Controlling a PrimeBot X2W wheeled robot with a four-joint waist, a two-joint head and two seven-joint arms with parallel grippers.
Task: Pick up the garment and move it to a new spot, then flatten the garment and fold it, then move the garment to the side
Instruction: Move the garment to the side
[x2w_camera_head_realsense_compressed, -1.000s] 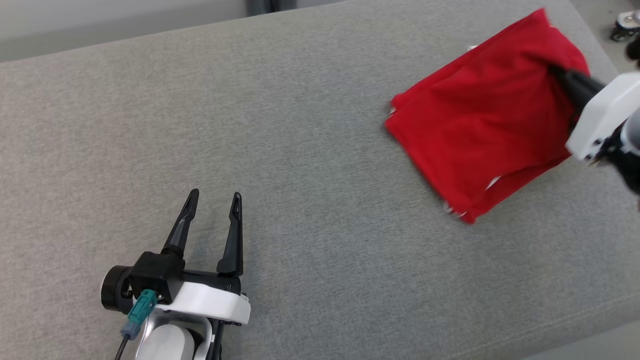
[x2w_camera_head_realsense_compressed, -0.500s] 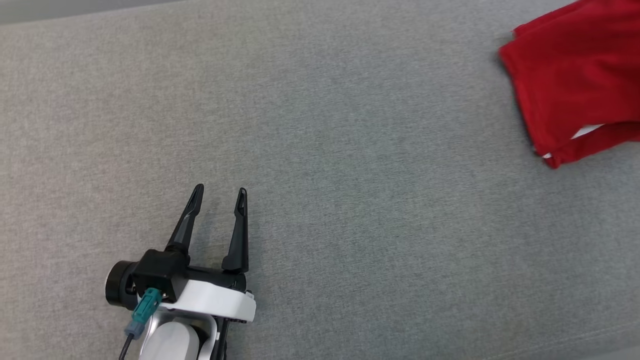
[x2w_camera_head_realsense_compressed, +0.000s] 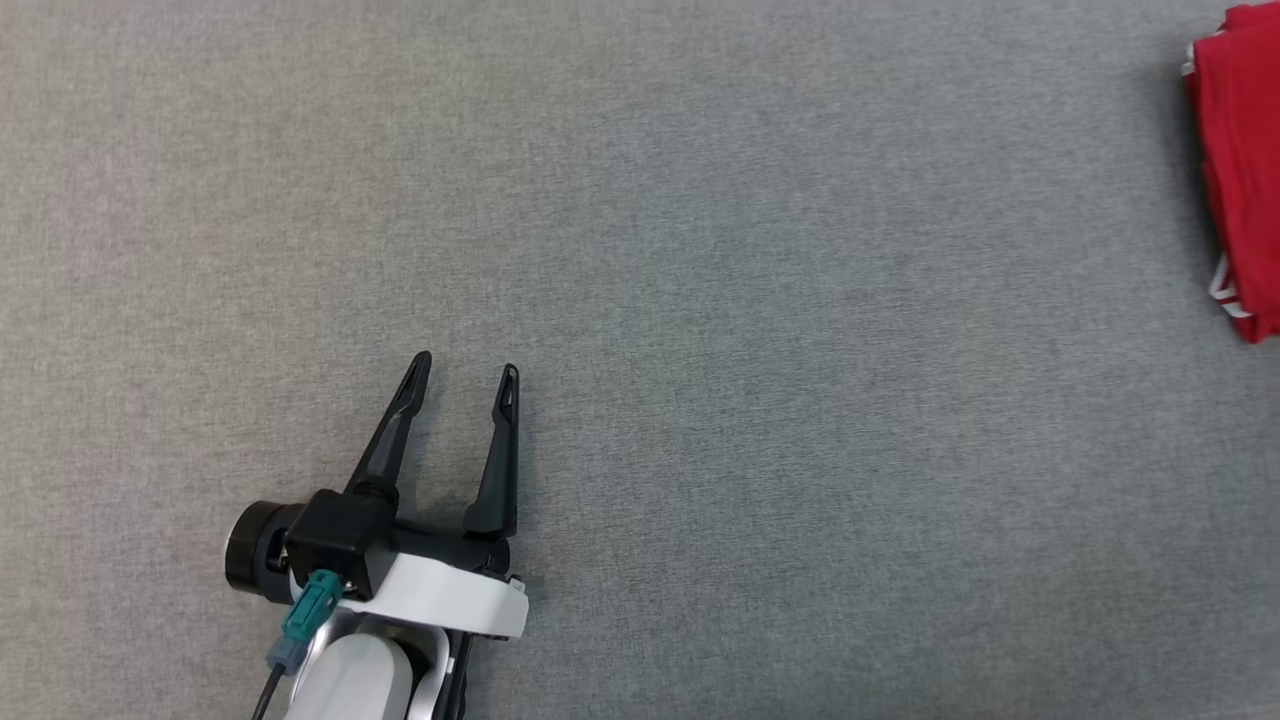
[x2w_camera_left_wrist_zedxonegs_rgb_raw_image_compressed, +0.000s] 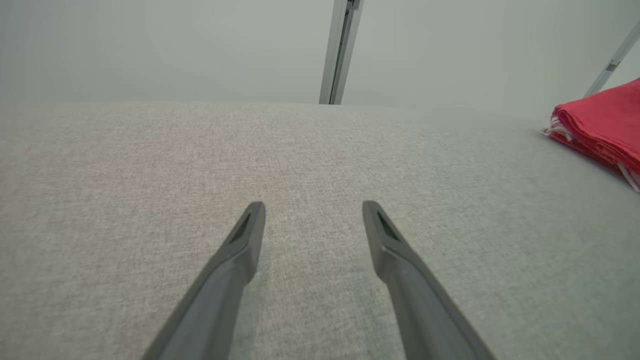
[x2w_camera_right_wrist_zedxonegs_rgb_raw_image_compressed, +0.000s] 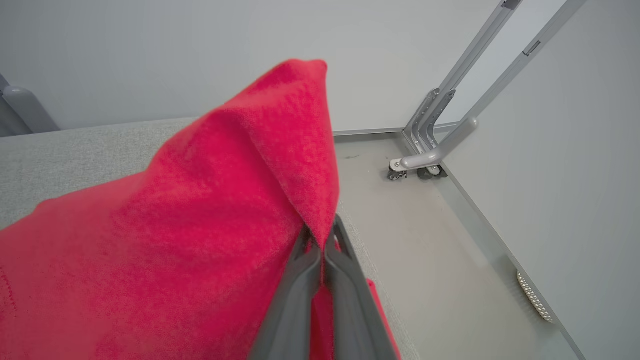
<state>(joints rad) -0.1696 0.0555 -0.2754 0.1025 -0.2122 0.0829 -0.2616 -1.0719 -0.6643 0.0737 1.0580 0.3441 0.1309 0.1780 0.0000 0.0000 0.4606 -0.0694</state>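
Note:
The garment (x2w_camera_head_realsense_compressed: 1240, 180) is a folded red cloth with white trim, lying at the far right edge of the head view on the grey fabric surface (x2w_camera_head_realsense_compressed: 760, 300). In the left wrist view the garment (x2w_camera_left_wrist_zedxonegs_rgb_raw_image_compressed: 602, 125) sits at the far right, well away from my left gripper (x2w_camera_left_wrist_zedxonegs_rgb_raw_image_compressed: 312, 215), whose fingers stand apart with nothing between them. That same left gripper (x2w_camera_head_realsense_compressed: 465, 368) rests low at the lower left of the head view. My right gripper (x2w_camera_right_wrist_zedxonegs_rgb_raw_image_compressed: 320, 235) is shut on a raised fold of the garment (x2w_camera_right_wrist_zedxonegs_rgb_raw_image_compressed: 200, 225), which peaks above its fingertips.
The grey surface's right edge drops to a pale floor (x2w_camera_right_wrist_zedxonegs_rgb_raw_image_compressed: 425, 240). A metal frame on castors (x2w_camera_right_wrist_zedxonegs_rgb_raw_image_compressed: 435, 155) stands by the wall corner there. Another upright metal post (x2w_camera_left_wrist_zedxonegs_rgb_raw_image_compressed: 342, 50) rises beyond the surface's far edge.
The right gripper has carried the garment to the right edge of the head view and has itself left that view. The left gripper keeps its pose, open.

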